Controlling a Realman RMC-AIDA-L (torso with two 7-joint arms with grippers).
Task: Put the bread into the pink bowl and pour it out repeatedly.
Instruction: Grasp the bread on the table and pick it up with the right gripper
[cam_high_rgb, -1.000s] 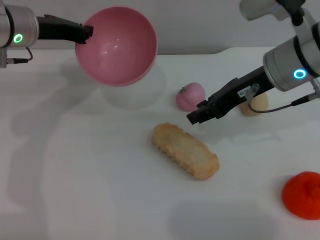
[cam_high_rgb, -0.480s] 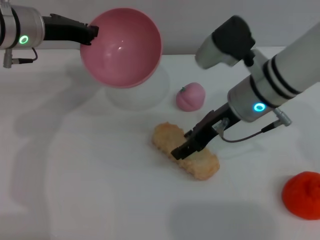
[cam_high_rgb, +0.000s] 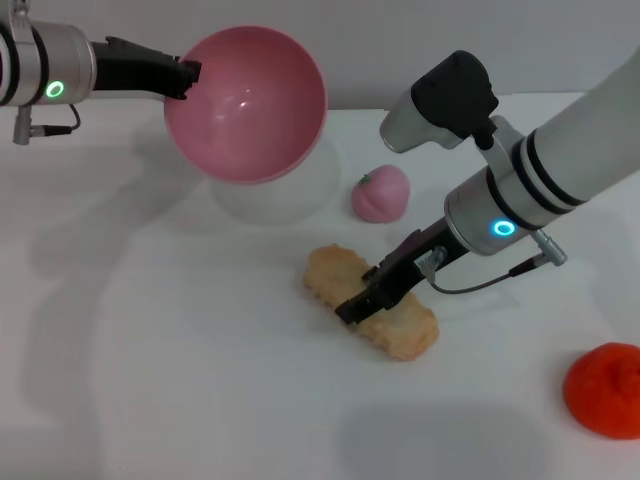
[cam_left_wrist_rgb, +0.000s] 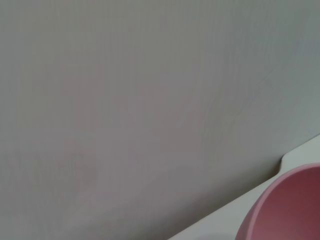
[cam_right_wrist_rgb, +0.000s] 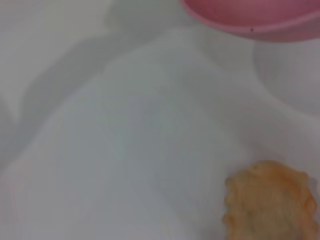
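The pink bowl (cam_high_rgb: 250, 105) hangs tilted in the air at the back left, its mouth facing me and nothing inside it. My left gripper (cam_high_rgb: 185, 72) is shut on its rim. The bowl also shows in the left wrist view (cam_left_wrist_rgb: 292, 210) and the right wrist view (cam_right_wrist_rgb: 250, 15). The bread (cam_high_rgb: 405, 328) lies on the white table in the middle, tan underside up. It also shows in the right wrist view (cam_right_wrist_rgb: 270, 202). My right gripper (cam_high_rgb: 357, 305) is open just above the middle of the bread, not yet touching it.
A small pink peach-like fruit (cam_high_rgb: 380, 193) sits just behind the bread. An orange-red crinkly blob (cam_high_rgb: 605, 390) lies at the front right. The white table (cam_high_rgb: 180, 350) ends at a back edge near the wall.
My right arm has swung in from the right and come down to just above the middle of the bread. The pink bowl has drifted slightly right and down. The bread has not moved.
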